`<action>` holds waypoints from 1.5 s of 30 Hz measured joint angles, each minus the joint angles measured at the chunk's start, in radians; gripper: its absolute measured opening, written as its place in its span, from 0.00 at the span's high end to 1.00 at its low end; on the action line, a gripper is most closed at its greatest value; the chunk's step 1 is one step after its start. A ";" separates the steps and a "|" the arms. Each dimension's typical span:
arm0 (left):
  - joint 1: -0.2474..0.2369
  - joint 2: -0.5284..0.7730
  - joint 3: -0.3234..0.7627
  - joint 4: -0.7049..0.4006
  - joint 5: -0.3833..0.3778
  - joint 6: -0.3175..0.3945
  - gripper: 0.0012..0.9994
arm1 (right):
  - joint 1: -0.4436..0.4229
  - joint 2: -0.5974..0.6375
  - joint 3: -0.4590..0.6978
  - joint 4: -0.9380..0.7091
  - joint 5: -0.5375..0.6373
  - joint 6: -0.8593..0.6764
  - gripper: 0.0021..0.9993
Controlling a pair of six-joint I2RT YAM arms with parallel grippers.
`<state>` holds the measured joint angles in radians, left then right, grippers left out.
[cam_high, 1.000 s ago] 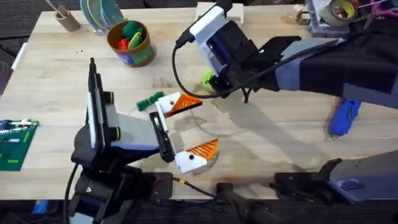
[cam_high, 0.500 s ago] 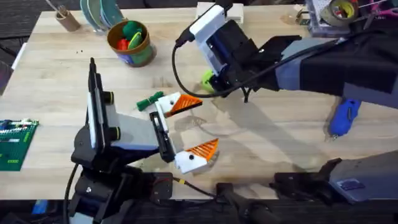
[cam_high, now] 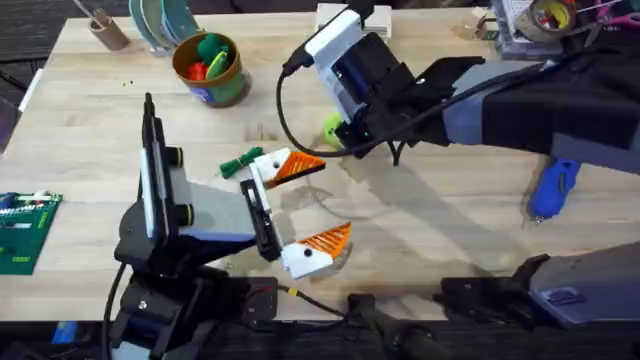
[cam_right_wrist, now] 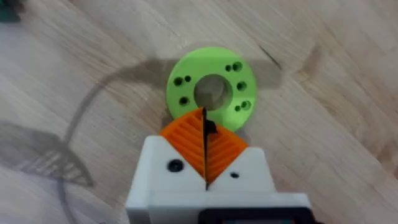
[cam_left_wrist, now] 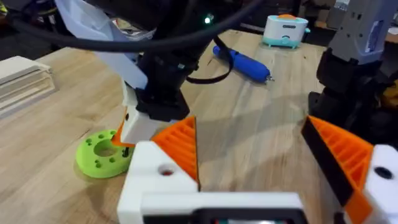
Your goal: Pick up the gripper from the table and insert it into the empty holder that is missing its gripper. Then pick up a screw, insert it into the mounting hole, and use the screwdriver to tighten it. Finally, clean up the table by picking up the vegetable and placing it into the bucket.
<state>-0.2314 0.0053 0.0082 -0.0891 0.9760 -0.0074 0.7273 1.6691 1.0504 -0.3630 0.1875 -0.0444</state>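
**Q.** How do the right jaws stand, and why there?

**A.** Their two orange pads (cam_right_wrist: 186, 142) are pressed together, tip down, just above the rim of the lime-green disc (cam_right_wrist: 211, 93). A small dark speck sits at the seam. It may be a screw, though that cannot be told. The right arm reaches across the table (cam_high: 100, 110) to the disc, which suggests the screw-picking step is in hand.

**Q.** And the left jaws?

**A.** They are spread wide and hold nothing. Each white mount (cam_left_wrist: 155, 177) carries an orange ribbed pad (cam_left_wrist: 180, 146), and a mounting hole faces up on the mount nearer the disc. The jaws lie level, near the disc on the left arm's side, probably so that the hole can be reached from above.

**Q.** Where are the remaining task things?

**A.** All are placed from the disc.
- **Vegetable** (cam_high: 238, 164): it lies on the table beyond the left jaws, just beside the nearer mount, and has not yet been cleared.
- **Bucket** (cam_high: 210, 68): it stands well apart, toward the far left of the table, with colourful items already inside.
- **Screwdriver** (cam_high: 553, 188): it lies well apart on the right arm's side, flat on the table and untouched.

**Q.** What will the next move demand?

**A.** Probably a fine alignment of any screw over the hole.
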 joint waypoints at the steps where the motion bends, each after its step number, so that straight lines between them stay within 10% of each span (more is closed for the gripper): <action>1: 0.000 0.000 0.000 0.000 0.000 0.000 0.01 | 0.000 0.000 0.000 0.000 -0.007 0.000 0.99; 35: 0.000 0.000 0.000 0.000 0.000 0.000 0.01 | 0.000 0.000 0.000 -0.037 -0.054 0.038 0.02; 45: 0.000 0.000 0.000 0.000 0.000 0.000 0.01 | 0.000 0.000 0.000 -0.027 -0.054 0.053 0.33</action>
<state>-0.2314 0.0051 0.0082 -0.0895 0.9760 -0.0077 0.7271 1.6691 1.0504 -0.3899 0.1335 0.0084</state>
